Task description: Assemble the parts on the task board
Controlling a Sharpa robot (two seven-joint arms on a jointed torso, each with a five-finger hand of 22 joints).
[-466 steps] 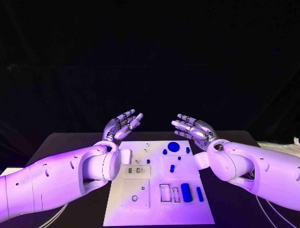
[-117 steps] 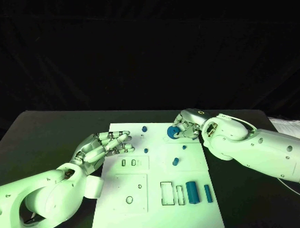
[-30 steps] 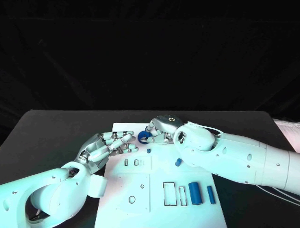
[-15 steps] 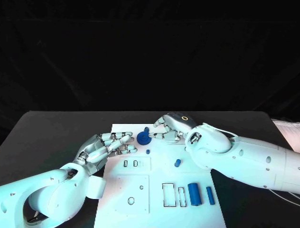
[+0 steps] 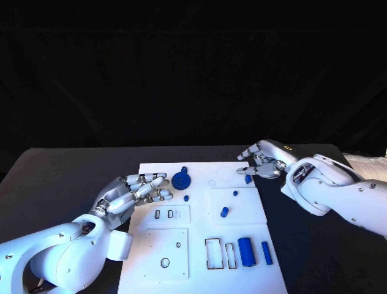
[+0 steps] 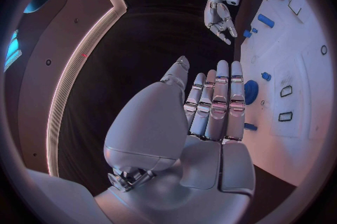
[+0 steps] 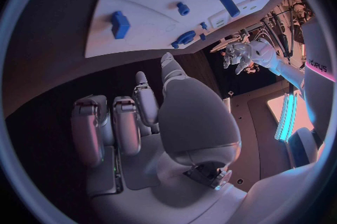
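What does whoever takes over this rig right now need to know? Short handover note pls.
Left robot hand: holds nothing, fingers apart, over the left edge of the task board.
Right robot hand: holds nothing, fingers loosely curled, above the board's far right corner.
Round blue disc: on the board's far left part, just past the left fingertips, free of both hands.
Two blue bars lie at the near right beside empty rectangular slots. Small blue pieces sit mid-board.
Done: disc set down at far left.
Left: bars look unplaced, their slots empty; whether the small pieces are seated can't be told.
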